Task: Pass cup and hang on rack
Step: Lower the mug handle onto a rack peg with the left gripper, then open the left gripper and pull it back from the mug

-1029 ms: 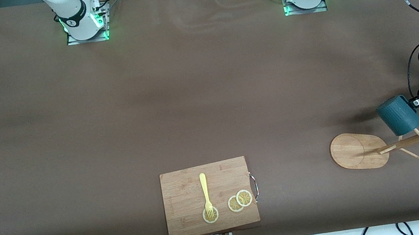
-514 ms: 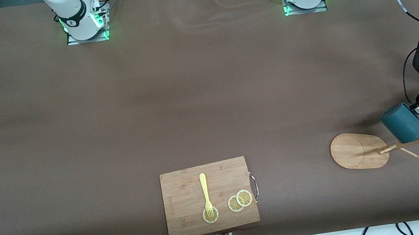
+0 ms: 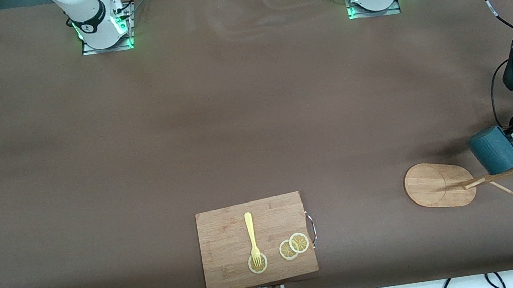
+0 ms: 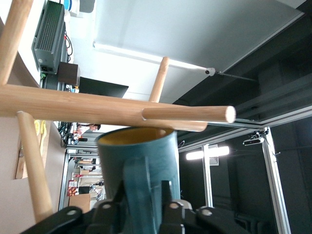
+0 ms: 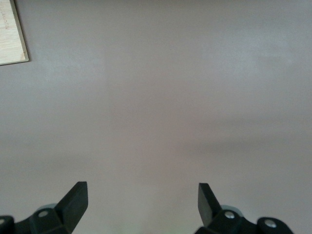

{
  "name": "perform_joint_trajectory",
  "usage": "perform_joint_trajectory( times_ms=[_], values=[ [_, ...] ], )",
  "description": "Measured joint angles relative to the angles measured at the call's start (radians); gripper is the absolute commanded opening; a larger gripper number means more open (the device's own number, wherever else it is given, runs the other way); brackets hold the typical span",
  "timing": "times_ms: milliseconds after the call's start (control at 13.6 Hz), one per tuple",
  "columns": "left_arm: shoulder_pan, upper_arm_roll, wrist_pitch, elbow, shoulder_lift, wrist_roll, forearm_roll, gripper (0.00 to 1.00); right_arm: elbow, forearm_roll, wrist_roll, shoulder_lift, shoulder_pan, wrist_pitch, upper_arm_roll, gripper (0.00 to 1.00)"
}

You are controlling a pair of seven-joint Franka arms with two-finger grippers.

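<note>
Left claw (image 3: 512,134) pinches the teal mug (image 3: 494,150) by its handle, mug held over the bamboo mug tree (image 3: 468,181), its mouth just beside one peg (image 4: 187,113). That peg's long axis runs crosswise to the mug's. Right claw (image 5: 141,200) spread, waiting over bare tabletop (image 5: 156,97).
</note>
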Motion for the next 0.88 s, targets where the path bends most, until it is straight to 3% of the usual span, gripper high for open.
perform_joint_trajectory(
  times_ms=[367, 882],
  values=[
    [0.011, 0.036, -0.007, 0.042, 0.0, -0.001, 0.054, 1.0, 0.0, 0.0, 0.0, 0.0, 0.0, 0.0, 0.0, 1.0],
    [0.019, 0.108, -0.012, 0.354, -0.03, -0.042, 0.419, 1.0, 0.0, 0.0, -0.001, 0.0, 0.0, 0.0, 0.0, 1.0]
  ],
)
